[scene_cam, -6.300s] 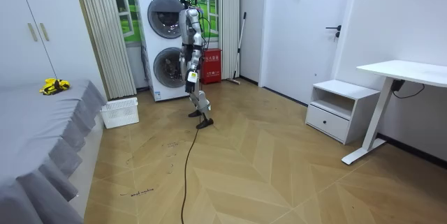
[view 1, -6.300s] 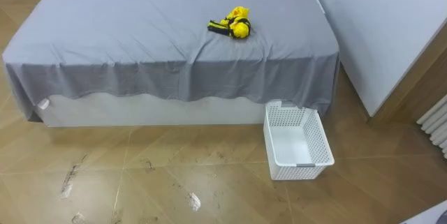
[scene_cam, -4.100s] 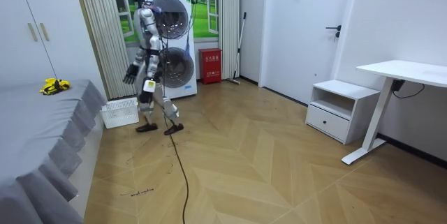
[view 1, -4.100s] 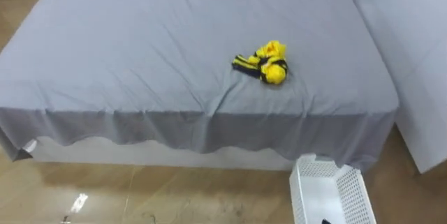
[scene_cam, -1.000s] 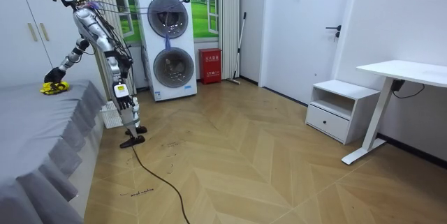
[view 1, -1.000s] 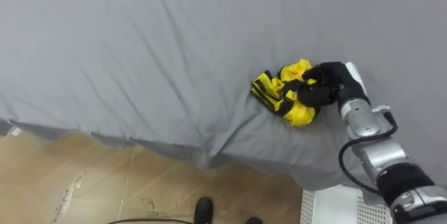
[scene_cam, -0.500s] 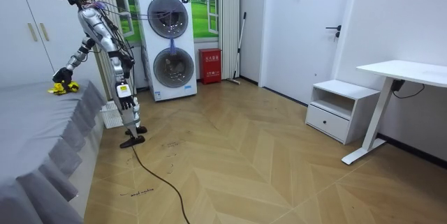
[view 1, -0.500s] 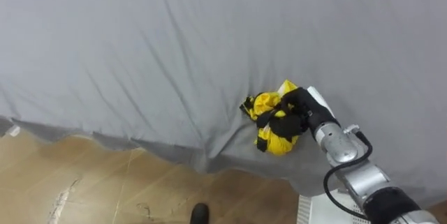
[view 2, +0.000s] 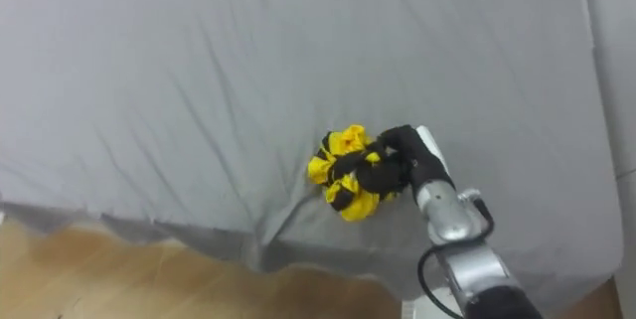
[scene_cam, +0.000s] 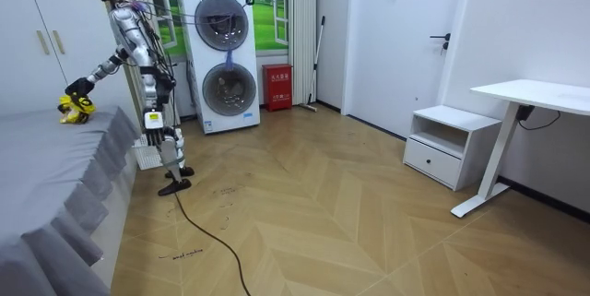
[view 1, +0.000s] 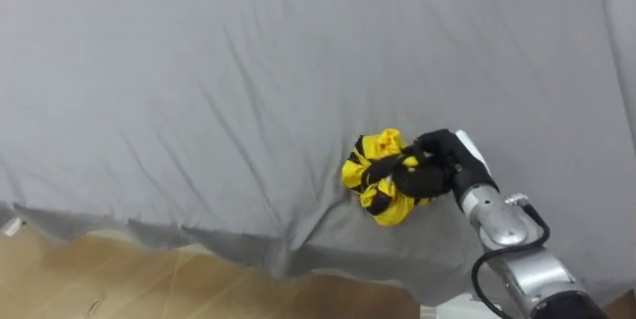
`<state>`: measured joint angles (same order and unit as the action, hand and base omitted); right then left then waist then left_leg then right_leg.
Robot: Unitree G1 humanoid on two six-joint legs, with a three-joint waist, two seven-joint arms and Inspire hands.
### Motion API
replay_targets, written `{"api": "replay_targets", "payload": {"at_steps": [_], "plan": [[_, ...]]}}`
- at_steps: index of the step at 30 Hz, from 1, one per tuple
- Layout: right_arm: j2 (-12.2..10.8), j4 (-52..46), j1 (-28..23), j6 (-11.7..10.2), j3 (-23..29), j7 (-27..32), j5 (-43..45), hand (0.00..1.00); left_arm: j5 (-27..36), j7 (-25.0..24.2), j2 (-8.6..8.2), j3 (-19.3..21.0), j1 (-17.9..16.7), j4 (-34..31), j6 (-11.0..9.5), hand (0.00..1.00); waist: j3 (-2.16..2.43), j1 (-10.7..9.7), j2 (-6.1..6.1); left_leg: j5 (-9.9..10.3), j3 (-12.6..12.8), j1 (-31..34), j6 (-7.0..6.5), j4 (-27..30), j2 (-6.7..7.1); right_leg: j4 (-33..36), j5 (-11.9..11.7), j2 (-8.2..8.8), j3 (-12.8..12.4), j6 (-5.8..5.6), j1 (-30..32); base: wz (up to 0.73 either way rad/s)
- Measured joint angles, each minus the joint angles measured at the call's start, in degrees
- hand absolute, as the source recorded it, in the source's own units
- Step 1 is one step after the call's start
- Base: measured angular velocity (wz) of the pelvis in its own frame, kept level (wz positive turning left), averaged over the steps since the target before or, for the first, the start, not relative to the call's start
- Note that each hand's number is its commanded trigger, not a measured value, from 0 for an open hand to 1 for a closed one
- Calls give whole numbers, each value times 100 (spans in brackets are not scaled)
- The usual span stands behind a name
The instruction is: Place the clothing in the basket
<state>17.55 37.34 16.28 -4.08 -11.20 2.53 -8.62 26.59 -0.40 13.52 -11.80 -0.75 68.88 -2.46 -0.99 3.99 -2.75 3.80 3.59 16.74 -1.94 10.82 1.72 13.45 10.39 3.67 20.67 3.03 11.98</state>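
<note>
At the bedside, we see the robot's right hand (view 1: 437,172) reaching across the grey bed sheet (view 1: 199,90), its dark fingers (view 1: 405,173) curled tight round a crumpled yellow-and-black bundle of clothes (view 1: 376,188). The bundle bulges out of the grip to the left of the fingers and below them. We cannot tell whether it rests on the sheet or hangs just clear of it. Creases in the sheet run from beneath the fingers toward the bed's near edge, which lies just below them, and a strip of wooden floor (view 1: 89,284) shows past that edge.

From across the room, we see the robot standing upright at the side of the bed with its right arm stretched out over the mattress. The yellow clothes are at the end of that arm. The left hand (scene_cam: 152,117) hangs by its hip. The white basket (scene_cam: 145,155) sits on the floor beside its legs, well apart from the clutching fingers and far below them. 2 stacked washing machines (scene_cam: 224,56) stand behind the robot.
</note>
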Motion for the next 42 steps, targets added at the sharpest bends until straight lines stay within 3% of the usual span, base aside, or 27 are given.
{"api": "replay_targets", "payload": {"at_steps": [4,6,8,11,13,18,23,25,29,32,34,37,39,42], "plan": [[11,-761,-673,17,389,78,-154,100,6,138,-104,230,-139,-47,-4,0,51,-199,33,22,296,-448,-30,-83,12,-103,38,23,-91,-64,-426,-12],[11,-1234,-1031,53,648,207,-211,100,-80,234,-200,501,-335,-191,6,0,76,-280,44,32,436,-753,-39,-167,12,-190,44,6,-265,-74,-673,-35],[11,-1498,-1186,77,810,345,-180,100,-256,266,-242,600,-425,-296,12,0,78,-307,46,36,574,-946,-37,-205,6,-194,46,8,-371,-79,-809,-34],[18,-1959,-1288,174,992,392,-252,100,-261,264,-313,713,-535,-443,22,0,100,-516,70,47,732,-1179,-25,-254,-8,-278,46,-23,-516,-78,-1000,-22],[21,-2345,-1498,194,1188,373,-262,100,-312,257,-344,737,-564,-487,32,0,110,-596,75,105,774,-1347,-9,-262,-32,-291,50,-58,-637,-83,-1122,-27],[26,-2980,-1834,224,1791,479,-440,100,-762,248,-358,1003,-643,-492,48,0,123,-754,45,357,1201,-1707,28,-261,-177,-376,48,-193,-1001,-78,-1315,-41],[23,-3013,-1899,296,2135,564,-310,100,-938,251,-364,1050,-633,-589,126,0,103,-1008,-28,438,1494,-1840,36,-263,-221,-365,25,-258,-1364,-87,-1301,-36],[21,-3013,-2023,317,2201,593,-316,100,-938,251,-366,1050,-633,-602,143,0,104,-1020,-23,520,1662,-1927,60,-263,-272,-359,14,-303,-1533,-83,-1308,-53],[-22,-3013,-2272,487,2419,611,-300,100,-1002,184,-373,1052,-636,-599,292,0,105,-1232,5,586,1929,-2013,73,-263,-303,-350,-10,-333,-1777,-91,-1303,-37],[-43,-3006,-2444,498,2612,566,-269,100,-1168,158,-374,1053,-673,-517,392,0,98,-1457,15,605,2089,-2052,101,-255,-314,-335,-16,-363,-1944,-100,-1283,-31],[-61,-3003,-2582,498,2692,434,-332,100,-1191,168,-364,1036,-729,-468,403,0,94,-1503,30,631,2378,-2050,127,-254,-361,-259,-19,-422,-2182,-95,-1122,-50],[-153,-3000,-2702,510,2690,361,-332,100,-1150,231,-363,906,-734,-465,493,0,79,-1616,99,688,2473,-2027,158,-252,-408,-258,-50,-483,-2313,-71,-1082,-38],[-249,-2881,-2739,541,2692,267,-332,100,-1072,252,-401,820,-730,-460,577,0,60,-1682,185,699,2617,-2031,172,-252,-412,-260,-84,-539,-2539,-72,-978,-38],[-254,-2537,-2728,544,2686,221,-285,100,-921,239,-396,684,-721,-460,615,0,71,-1767,303,707,2627,-1884,173,-247,-411,-231,-120,-574,-2666,-76,-764,-26]]}}
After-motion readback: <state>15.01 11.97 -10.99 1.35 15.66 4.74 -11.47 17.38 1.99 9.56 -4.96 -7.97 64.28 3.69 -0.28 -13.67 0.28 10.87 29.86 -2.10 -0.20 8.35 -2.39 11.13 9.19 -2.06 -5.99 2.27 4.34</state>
